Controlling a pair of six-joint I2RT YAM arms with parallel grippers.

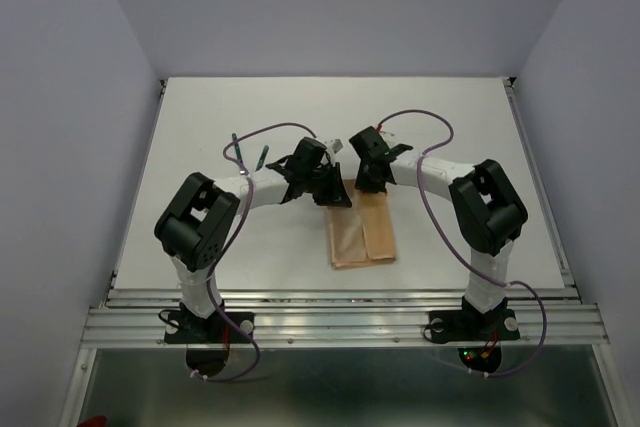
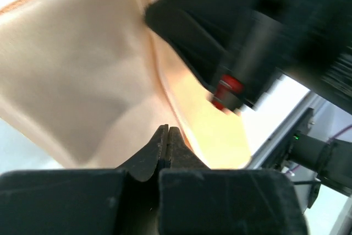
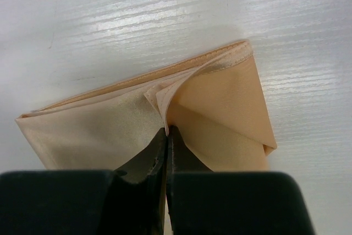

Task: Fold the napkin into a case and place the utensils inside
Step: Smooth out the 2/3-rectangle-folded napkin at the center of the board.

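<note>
The peach-tan napkin (image 1: 362,232) lies folded into an oblong on the table's middle. My right gripper (image 3: 166,131) is shut on the edge of its upper flap (image 3: 220,97) and lifts that layer at the far end; it also shows in the top view (image 1: 370,185). My left gripper (image 2: 166,130) is shut with its tips above the cloth (image 2: 82,70) near the far left corner, and folds run toward them. In the top view it (image 1: 335,194) sits close beside the right one. The utensils (image 1: 247,153), with dark green handles, lie behind the left arm.
The white table (image 1: 200,117) ends in a metal rail at the near edge (image 1: 340,312). Purple cables loop over both arms. The right gripper's body (image 2: 258,31) fills the upper right of the left wrist view, very near.
</note>
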